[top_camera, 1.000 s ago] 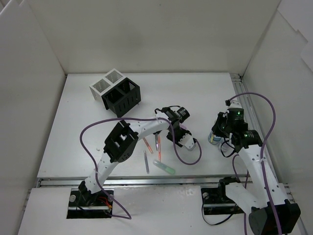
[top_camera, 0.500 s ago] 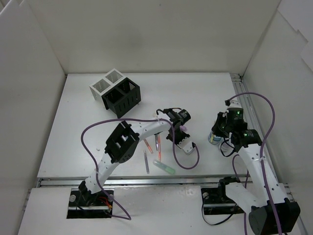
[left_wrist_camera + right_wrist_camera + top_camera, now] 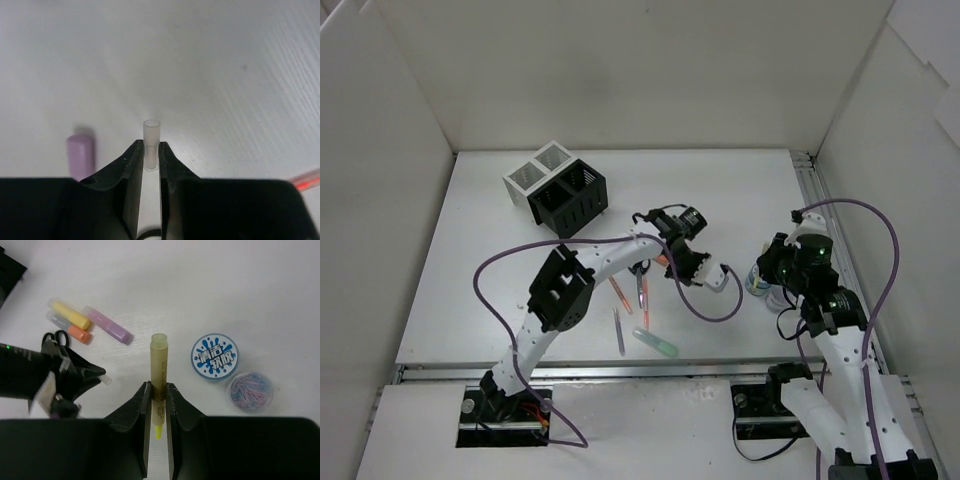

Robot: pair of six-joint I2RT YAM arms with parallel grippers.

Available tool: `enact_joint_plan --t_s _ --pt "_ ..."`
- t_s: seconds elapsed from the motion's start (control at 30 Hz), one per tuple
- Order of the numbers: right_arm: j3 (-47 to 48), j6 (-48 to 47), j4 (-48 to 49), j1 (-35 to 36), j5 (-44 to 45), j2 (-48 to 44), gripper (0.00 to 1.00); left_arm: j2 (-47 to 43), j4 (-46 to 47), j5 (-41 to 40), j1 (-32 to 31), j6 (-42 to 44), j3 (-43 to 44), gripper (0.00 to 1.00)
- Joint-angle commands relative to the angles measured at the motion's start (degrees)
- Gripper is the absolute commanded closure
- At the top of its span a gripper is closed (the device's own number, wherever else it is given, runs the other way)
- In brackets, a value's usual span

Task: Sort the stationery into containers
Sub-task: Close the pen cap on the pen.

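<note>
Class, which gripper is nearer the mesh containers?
Left. In the top view the left gripper is lower-right of the containers, and the right gripper is much farther right.

Bright, even, diffuse white light; soft faint shadows; left wrist view hazy, washed-out

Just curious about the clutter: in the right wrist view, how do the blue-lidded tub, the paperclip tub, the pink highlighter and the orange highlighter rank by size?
1. blue-lidded tub and paperclip tub, too alike to split.
2. pink highlighter, long but slim.
3. orange highlighter, the shortest showing.
</note>
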Motion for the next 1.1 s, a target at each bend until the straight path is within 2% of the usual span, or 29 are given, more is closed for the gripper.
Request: enact_joint_plan --t_s 0.0,0.03,0.1,0.13,0.23,0.27,0.3,0.33,0.37,0.43,0.47,0.5,0.7,0.83,1.07 --pt "-1.5 -1.4 8.0 0.0 -1.6 -5.3 1.00 -12.9 8.7 6.2 4.0 -14.8 2.8 1.00" --pt "-2.0 -1.8 10.4 0.3 -2.4 -7.1 1.00 -14.8 16.0 7.8 4.0 -21.6 -0.7 1.00" --pt "-3.7 -0.9 13.8 0.5 -3.3 -8.4 1.00 -20.8 22.7 10.1 5.6 -26.8 -4.9 1.00" --pt "-4.4 0.1 18.9 1.2 -4.9 -9.1 1.00 -22.5 29.1 11.1 5.6 -32.0 -9.1 1.00" --pt "-5.6 1.9 27.7 4.1 -4.7 -7.8 1.00 -29.6 41.5 14.9 6.9 -42.0 -18.6 1.00" --pt "-5.4 2.2 29.3 5.0 -4.0 -7.1 1.00 -31.4 45.1 17.0 7.7 -48.8 -21.0 1.00" --pt "-5.0 2.2 30.6 5.9 -3.5 -6.2 1.00 -34.7 48.3 18.1 8.3 -52.1 -27.1 1.00" --pt "-4.5 1.9 33.7 8.1 -3.8 -4.1 1.00 -36.2 55.7 18.5 9.1 -54.8 -30.5 1.00" --pt "-3.6 1.9 35.3 9.1 -4.2 -2.9 1.00 -39.6 59.7 17.8 9.1 -61.4 -33.5 1.00" --pt "-2.9 2.0 41.3 12.3 -4.8 0.7 1.00 -42.5 67.1 15.2 9.8 -66.8 -41.5 1.00" --pt "-2.2 2.2 43.0 13.6 -4.3 1.9 1.00 -44.8 69.1 14.8 10.4 -72.0 -43.6 1.00" --pt "-1.8 1.6 46.6 14.9 -4.1 4.5 1.00 -45.8 70.3 14.4 10.4 -73.8 -46.9 1.00" --pt "2.6 -2.1 50.9 23.7 -0.2 11.5 1.00 -50.9 74.7 6.9 10.4 -84.5 -54.3 1.00" --pt "4.2 -3.4 51.0 26.4 0.7 13.5 1.00 -52.4 75.1 2.0 11.0 -88.4 -56.5 1.00" --pt "5.1 -0.2 51.1 28.9 1.8 14.2 1.00 -54.7 80.6 -1.1 11.5 -91.6 -61.4 1.00"
